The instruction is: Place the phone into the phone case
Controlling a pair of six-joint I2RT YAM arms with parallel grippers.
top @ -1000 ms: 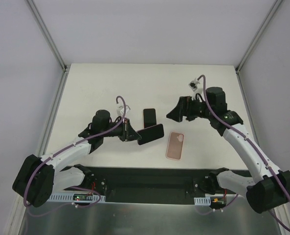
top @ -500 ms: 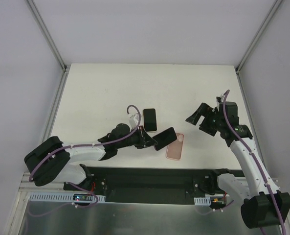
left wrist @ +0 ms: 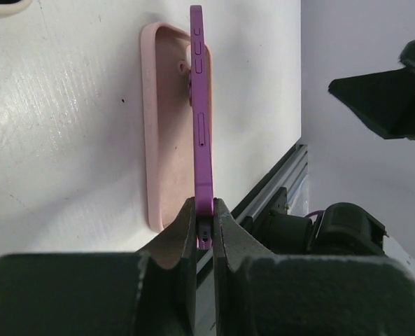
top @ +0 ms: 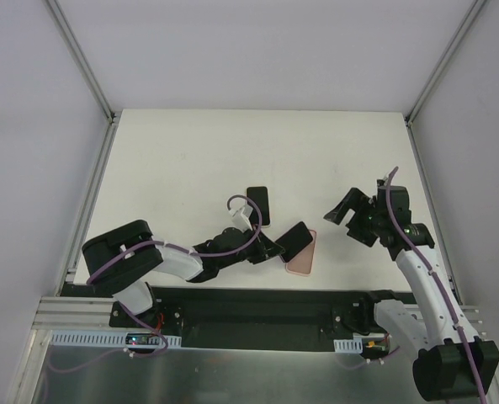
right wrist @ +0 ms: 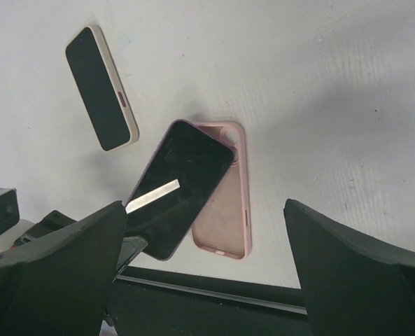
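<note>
The phone (top: pixel 294 238) is being pinched by the clamped left gripper (top: pixel 270 247), tilted over the case (top: pixel 305 259), not yet seated. The right gripper (top: pixel 343 210) is being held spread wide, empty.

On the table (top: pixel 173 160), phone case (top: pixel 304 262) near the front edge, phone (top: pixel 293 239) over the case's rear-left corner — left gripper (top: pixel 274 247) at its end, left of the case, second phone (top: pixel 258 206) lying behind-left of the case, right gripper (top: pixel 351 216) to the case's right — well apart.
</note>
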